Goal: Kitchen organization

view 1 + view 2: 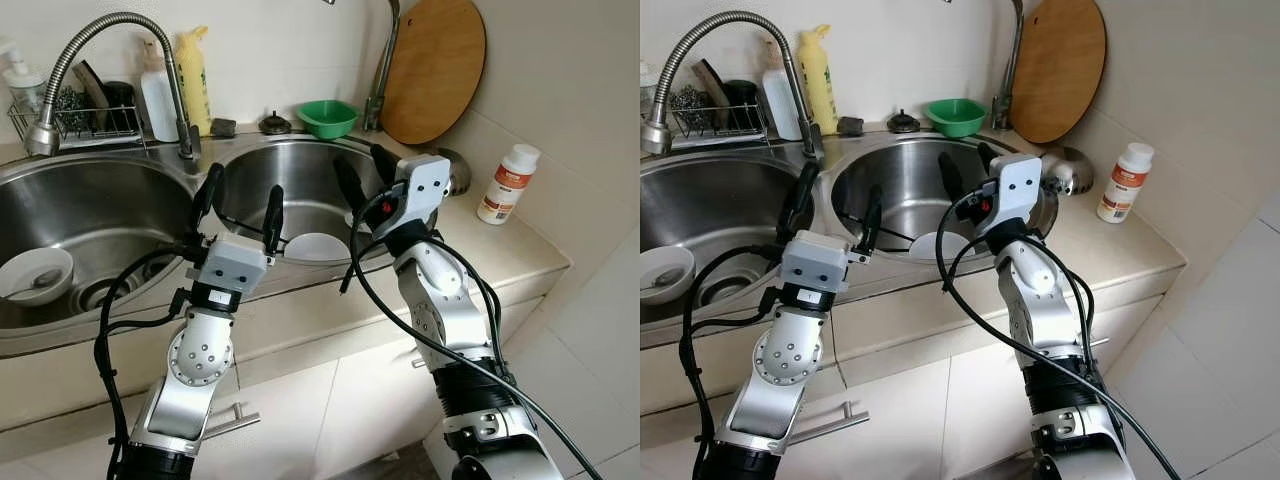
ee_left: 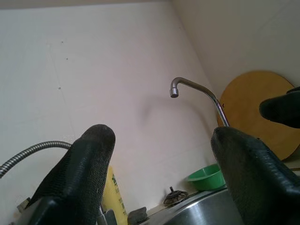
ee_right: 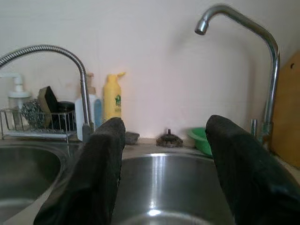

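Home kitchen: double steel sink [image 1: 150, 215], taps, cutting board [image 1: 432, 68].

2 sinks sit side by side: a bowl [image 1: 35, 275] in the left, a plate [image 1: 317, 247] in the right; a bottle [image 1: 508, 183] stands far right.

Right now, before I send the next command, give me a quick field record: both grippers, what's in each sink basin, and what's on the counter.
left gripper: open, empty, raised at the front rim between the basins
right gripper: open, empty, over the right basin's front edge
left basin: white bowl with a spoon in it
right basin: white plate
counter, right: white bottle
back ledge: green bowl, round cutting board leaning on the wall
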Tool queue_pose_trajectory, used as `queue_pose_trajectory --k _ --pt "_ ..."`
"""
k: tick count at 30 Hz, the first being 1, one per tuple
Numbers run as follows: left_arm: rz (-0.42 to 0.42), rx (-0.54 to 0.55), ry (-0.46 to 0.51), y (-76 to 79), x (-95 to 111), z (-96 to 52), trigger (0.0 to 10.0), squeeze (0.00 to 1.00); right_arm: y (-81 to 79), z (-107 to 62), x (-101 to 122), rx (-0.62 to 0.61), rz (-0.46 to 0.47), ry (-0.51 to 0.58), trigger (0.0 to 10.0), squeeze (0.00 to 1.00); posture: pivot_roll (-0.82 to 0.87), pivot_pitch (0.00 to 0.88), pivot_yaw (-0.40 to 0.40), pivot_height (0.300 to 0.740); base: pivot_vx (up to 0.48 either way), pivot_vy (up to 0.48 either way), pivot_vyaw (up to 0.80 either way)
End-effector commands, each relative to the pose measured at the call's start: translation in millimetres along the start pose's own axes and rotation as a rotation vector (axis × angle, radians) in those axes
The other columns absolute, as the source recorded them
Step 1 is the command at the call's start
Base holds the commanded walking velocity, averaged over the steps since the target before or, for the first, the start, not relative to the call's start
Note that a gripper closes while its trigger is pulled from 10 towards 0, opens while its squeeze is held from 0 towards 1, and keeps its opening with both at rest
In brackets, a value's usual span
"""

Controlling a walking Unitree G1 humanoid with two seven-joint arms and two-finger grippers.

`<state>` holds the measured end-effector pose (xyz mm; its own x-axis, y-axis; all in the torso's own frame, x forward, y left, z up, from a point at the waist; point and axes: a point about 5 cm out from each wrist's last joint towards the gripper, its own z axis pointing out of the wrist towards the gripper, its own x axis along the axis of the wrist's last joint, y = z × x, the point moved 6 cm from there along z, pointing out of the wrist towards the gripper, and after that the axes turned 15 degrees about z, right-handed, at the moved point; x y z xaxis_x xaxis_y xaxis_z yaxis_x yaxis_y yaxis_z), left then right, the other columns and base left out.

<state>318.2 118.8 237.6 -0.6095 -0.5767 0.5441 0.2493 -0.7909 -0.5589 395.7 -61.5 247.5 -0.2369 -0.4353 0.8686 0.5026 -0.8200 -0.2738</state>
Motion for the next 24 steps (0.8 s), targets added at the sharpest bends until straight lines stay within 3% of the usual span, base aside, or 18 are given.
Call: queue_pose_trajectory --k 1,10,24 --pt "-0.010 0.009 0.014 -1.1 4.6 1.2 10.0 0.00 5.3 -0.2 1.0 -0.029 0.001 -0.014 10.0 0.00 0.06 0.000 -0.085 0.740 0.000 0.000 -0.80" --pt "-0.013 0.006 0.007 -0.3 2.8 -0.1 10.0 0.00 10.4 -1.5 0.5 -0.053 -0.001 -0.027 10.0 0.00 0.06 0.000 -0.083 0.740 0.000 0.000 -0.80" --pt "-0.017 -0.001 0.009 0.4 2.8 -0.8 10.0 0.00 1.4 -3.7 1.9 -0.022 0.001 -0.010 10.0 0.00 0.07 0.000 -0.081 0.740 0.000 0.000 -0.80"
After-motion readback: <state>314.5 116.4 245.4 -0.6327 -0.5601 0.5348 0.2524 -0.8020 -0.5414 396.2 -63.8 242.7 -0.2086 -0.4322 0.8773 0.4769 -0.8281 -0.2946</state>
